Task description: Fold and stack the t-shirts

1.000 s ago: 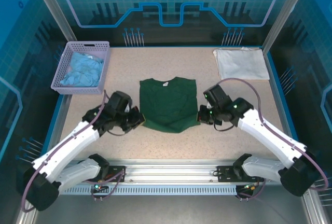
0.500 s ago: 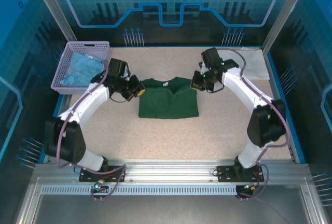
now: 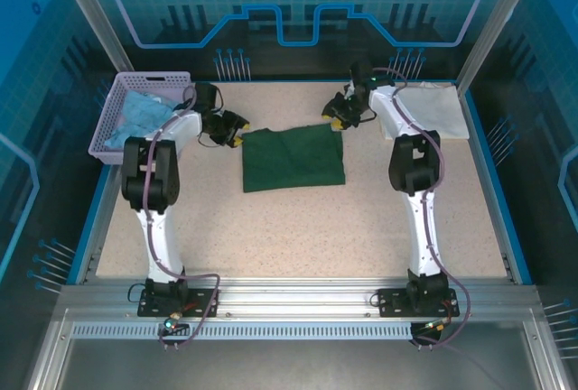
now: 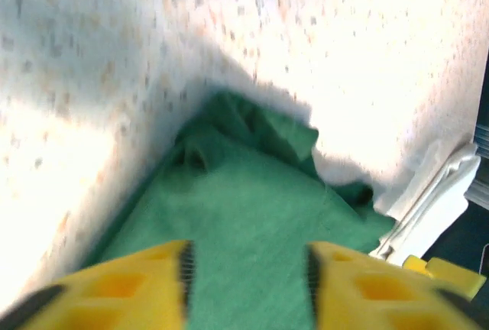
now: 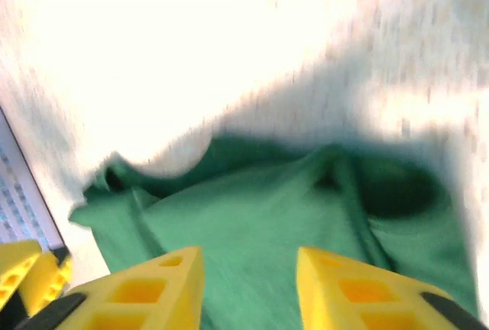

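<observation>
The dark green t-shirt (image 3: 293,157) lies folded into a flat rectangle mid-table, its far edge rumpled (image 4: 252,127). My left gripper (image 3: 237,130) hangs at the shirt's far left corner. Its yellow fingers (image 4: 145,288) stand apart over the green cloth, and nothing is pinched between them. My right gripper (image 3: 332,120) is at the far right corner, open too, with green cloth (image 5: 290,208) spread beyond its fingers (image 5: 359,292). The white t-shirt (image 3: 424,108) lies folded at the back right corner, behind the right arm, its edge (image 4: 435,200) past the green one.
A purple basket (image 3: 116,124) holding light blue cloth (image 3: 144,117) stands at the back left, just behind the left arm. Both arms stretch far back from their bases. The speckled tabletop (image 3: 289,236) in front of the green shirt is bare.
Both grippers carried the green shirt's near edge back over to its far edge, halving it. Their jaws, shut on the cloth before, now stand open and the cloth has dropped.
</observation>
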Available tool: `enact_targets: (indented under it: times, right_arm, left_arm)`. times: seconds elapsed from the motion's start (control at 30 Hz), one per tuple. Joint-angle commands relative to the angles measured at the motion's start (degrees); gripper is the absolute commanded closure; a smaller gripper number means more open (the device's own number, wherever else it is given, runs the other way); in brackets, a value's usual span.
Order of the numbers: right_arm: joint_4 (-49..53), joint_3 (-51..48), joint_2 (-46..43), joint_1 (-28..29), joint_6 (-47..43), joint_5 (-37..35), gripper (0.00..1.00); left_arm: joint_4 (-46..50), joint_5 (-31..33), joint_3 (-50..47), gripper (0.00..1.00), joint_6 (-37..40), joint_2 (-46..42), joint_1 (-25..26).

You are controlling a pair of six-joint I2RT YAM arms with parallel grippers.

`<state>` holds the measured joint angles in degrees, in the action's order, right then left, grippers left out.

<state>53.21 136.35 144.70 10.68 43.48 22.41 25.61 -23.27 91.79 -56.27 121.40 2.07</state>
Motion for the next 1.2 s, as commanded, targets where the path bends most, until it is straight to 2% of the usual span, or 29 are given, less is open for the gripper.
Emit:
enact_targets:
  times: [0.0,0.07,0.2,0.27,0.37,0.43,0.53,0.67,0.9,1.07,1.17]
  right_arm:
    - [10.1,6.5,0.5,-2.7,2.2,-2.0,0.59]
    - [4.1,-3.5,-6.4,-3.4,3.4,-1.5,0.59]
    - [-9.5,-27.8,-23.4,-2.1,3.9,-2.7,0.6]
    - [-11.4,-35.0,-28.0,-1.1,2.2,-3.8,0.57]
    - [-15.4,-44.5,-32.5,-0.4,-0.2,-4.4,0.47]
    - [-16.9,-46.8,-32.8,-1.0,-1.6,-3.9,0.43]
    - [-19.4,-44.3,-29.8,-1.6,-5.4,-0.8,0.4]
    - [-19.1,-33.8,-20.9,-1.3,-11.0,-0.8,0.42]
    - [-24.1,-23.6,-10.1,-1.5,-15.2,-1.5,0.42]
    - [-21.3,-15.9,-3.1,-1.4,-16.4,0.2,0.38]
    - [-19.6,-12.9,-0.5,-0.9,-17.6,0.5,0.38]
  left_arm:
    - [0.6,-0.1,4.3,0.19,-0.1,-2.3,-0.1]
    - [3.9,0.5,8.4,0.13,3.0,-3.3,0.2]
    - [7.5,2.2,9.7,0.13,7.6,-7.8,2.0]
    - [7.7,2.4,7.2,0.12,8.9,-10.0,3.6]
    - [6.0,3.0,1.4,0.07,10.9,-12.5,5.0]
    - [2.6,0.4,-2.1,0.07,10.7,-12.4,4.3]
    - [0.6,-2.9,-2.1,0.09,13.1,-10.1,3.2]
    - [0.4,-2.7,0.2,0.13,18.9,-5.7,2.0]
    - [-6.6,-4.7,-2.0,0.2,23.8,-0.8,-0.9]
    - [-10.0,-5.1,-3.0,0.2,27.3,0.9,-1.3]
    - [-13.5,-7.9,-4.0,0.23,26.4,3.3,-1.4]
